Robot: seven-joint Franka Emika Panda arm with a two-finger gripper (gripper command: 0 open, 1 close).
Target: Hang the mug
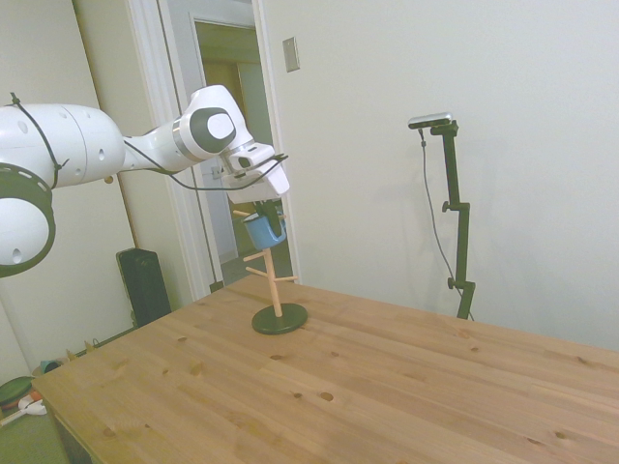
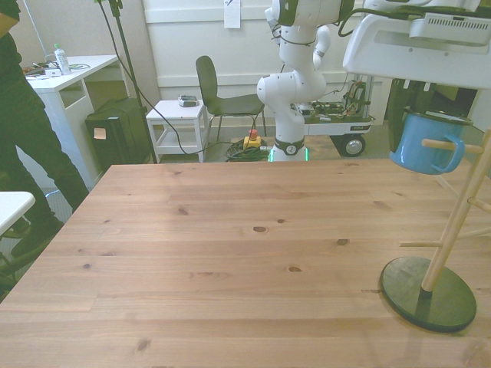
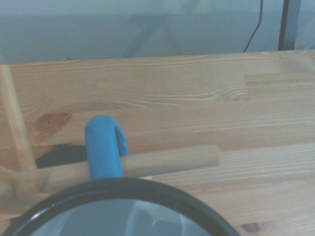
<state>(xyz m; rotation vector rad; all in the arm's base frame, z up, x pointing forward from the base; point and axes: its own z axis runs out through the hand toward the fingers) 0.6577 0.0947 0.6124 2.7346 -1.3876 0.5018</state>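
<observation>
While one wooden surface (image 2: pixel 230 253) carries a single mug tree (image 2: pixel 441 253) on a dark round base near the front view's right edge, one white arm (image 1: pixel 116 145) reaches over it. Its hand (image 1: pixel 259 205) sits directly above the one light-blue mug (image 2: pixel 422 142); it grips the rim. One peg (image 3: pixel 162 160) passes through the mug's handle (image 3: pixel 103 147).

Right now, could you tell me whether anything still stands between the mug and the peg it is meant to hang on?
Nothing visible does. The mug's handle is already threaded over a wooden peg of the mug tree, with the gripper just above it.
</observation>
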